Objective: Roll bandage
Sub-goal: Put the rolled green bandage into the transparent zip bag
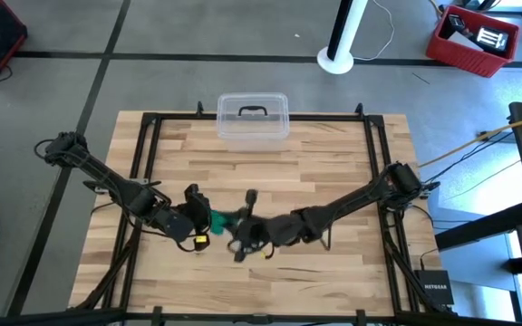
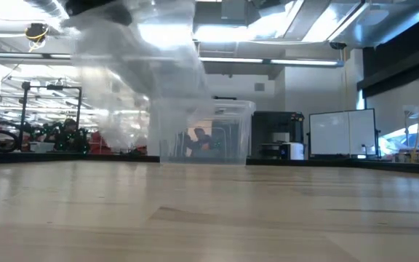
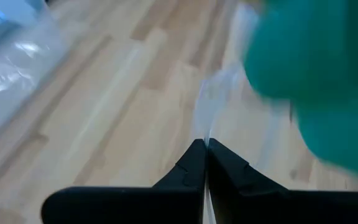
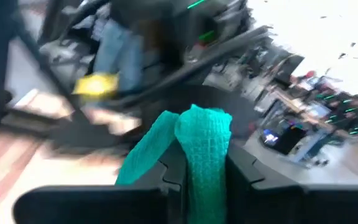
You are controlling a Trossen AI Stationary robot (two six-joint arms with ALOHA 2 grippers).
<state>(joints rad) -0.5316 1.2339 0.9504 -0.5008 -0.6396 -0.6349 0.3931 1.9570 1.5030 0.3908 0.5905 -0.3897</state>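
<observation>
While the bandage (image 4: 204, 155) is hanging mid-table between both arms, we are pinching it in the right gripper (image 4: 197, 180); the left gripper (image 3: 205, 163) is clamping clear wrapper (image 3: 213, 106). Unwrapping seems underway; rolling next needs tension.

I work in a robotics lab: my wooden table (image 1: 333, 172) stands on a grey concrete floor (image 1: 80, 81), and beyond it are whiteboards (image 2: 340, 132), equipment benches (image 2: 42, 138), ceiling lights (image 2: 268, 62) and a red crate (image 1: 472, 41).
</observation>
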